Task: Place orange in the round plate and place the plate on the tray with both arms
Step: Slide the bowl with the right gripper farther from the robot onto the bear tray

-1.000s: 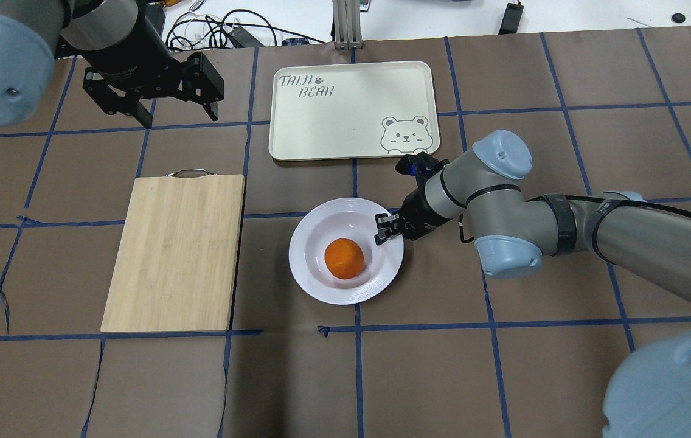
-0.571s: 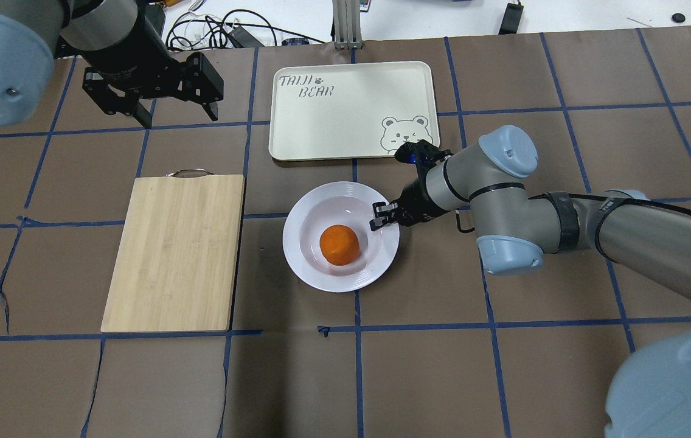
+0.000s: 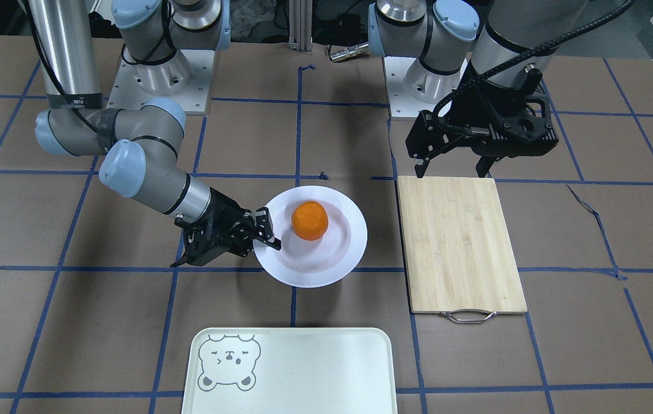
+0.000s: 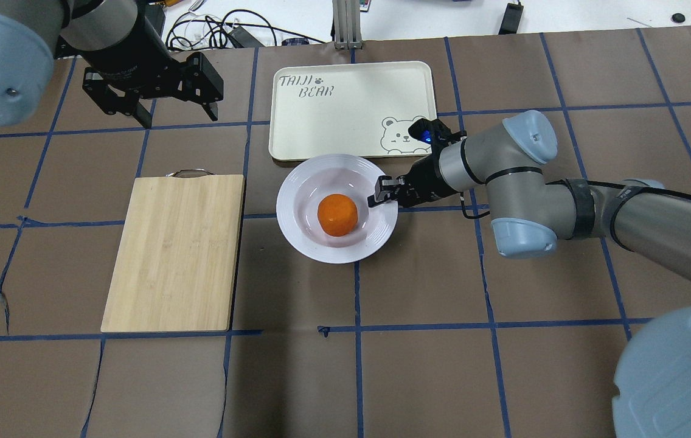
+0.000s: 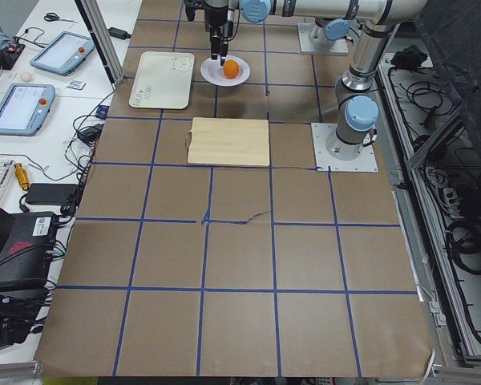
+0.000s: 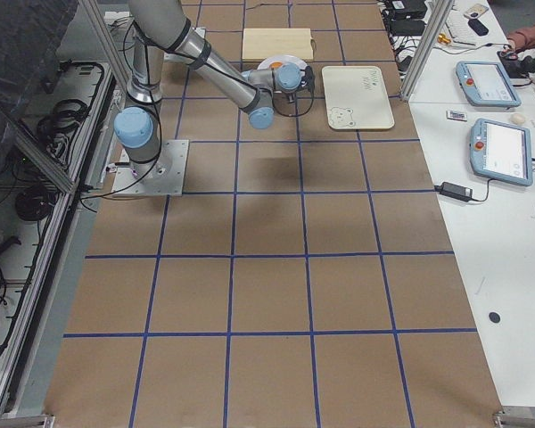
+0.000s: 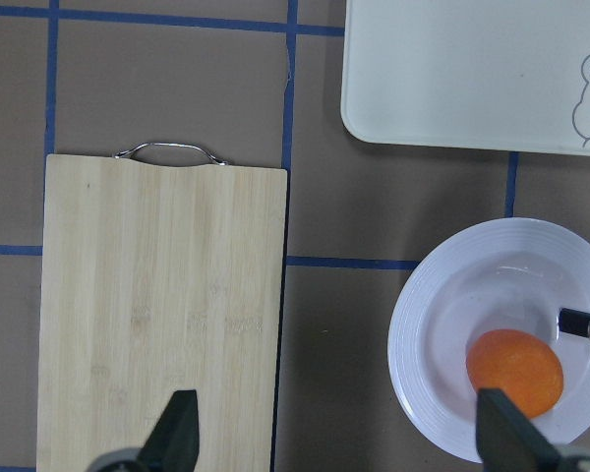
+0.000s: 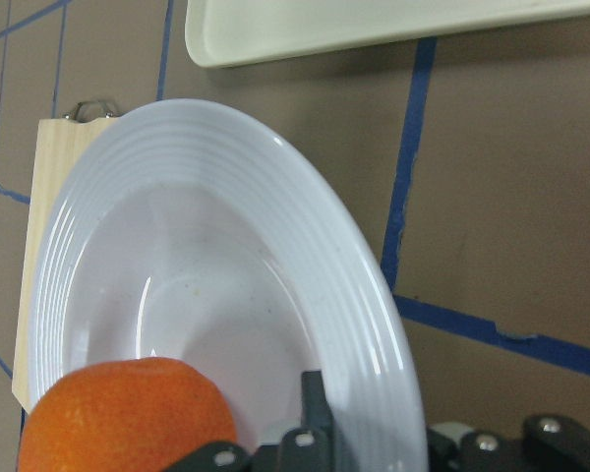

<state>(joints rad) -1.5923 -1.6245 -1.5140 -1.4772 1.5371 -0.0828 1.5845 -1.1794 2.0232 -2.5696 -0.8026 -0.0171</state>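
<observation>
Two robot arms work a brown, blue-taped bench (image 4: 503,365) carrying one orange, one round plate, one tray and one bamboo cutting board. The single orange (image 4: 337,214) sits in the sunken centre of the white round plate (image 4: 294,201), a little toward the robot's side. The right claw (image 4: 382,193) is pinched onto the plate's rim on the robot's right side, one finger over the rim and one under it, as the right wrist camera shows at close range. The front-facing camera shows a shadow under the plate's edge nearest the claw. The plate lies just short of the cream tray (image 4: 345,121), near the edge by its bear drawing, and is not on it; the tray carries nothing. The left claw (image 4: 178,115) hangs high above the bench, its two fingers spread wide and holding nothing. Its wrist camera looks straight down on the cutting board (image 4: 175,252), which lies flat beside the plate on the robot's left, with its metal handle at the end farthest from the robot.
</observation>
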